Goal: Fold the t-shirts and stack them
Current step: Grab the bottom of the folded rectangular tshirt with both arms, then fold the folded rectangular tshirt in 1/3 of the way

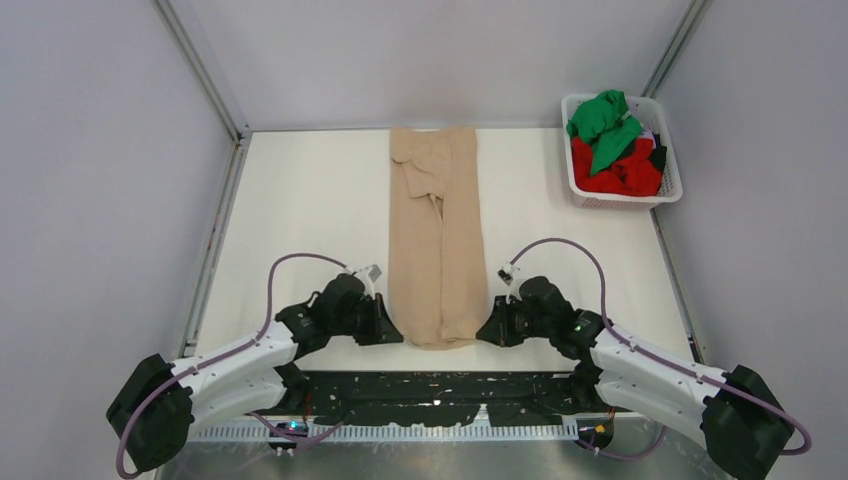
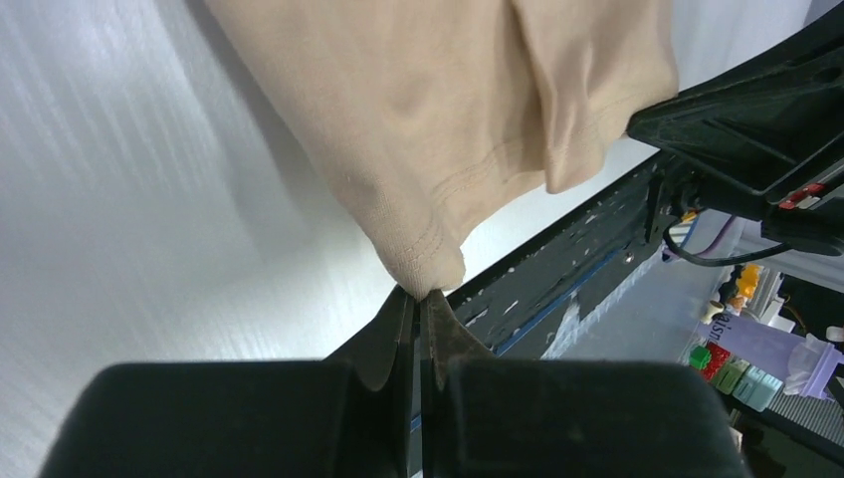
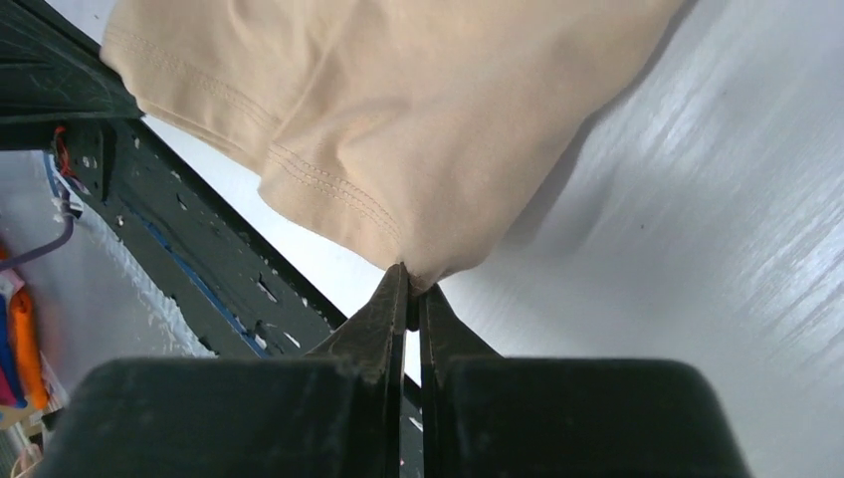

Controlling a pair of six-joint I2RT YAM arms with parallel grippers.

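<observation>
Two pinches, both clamped tight on cloth: black left gripper (image 1: 398, 335) on the near-left hem corner, black right gripper (image 1: 482, 335) on the near-right, of the beige-tan soft cloth t-shirt (image 1: 437, 230). Folded into a long narrow strip, stretched from near edge to far edge of the white table (image 1: 300, 220). Far right, bright green t-shirt (image 1: 603, 125) heaped on red t-shirt (image 1: 620, 178) inside the white plastic lattice basket (image 1: 625, 201).

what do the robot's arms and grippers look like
Both arms match: white link segments on the left arm and right arm, with bulky black joint housings. A thin purple cable loops outside each toward the wrist. The left gripper and right gripper are matte black: a blocky body and two flat fingers tapering to thin tips. A small green light shows on the right arm.
</observation>
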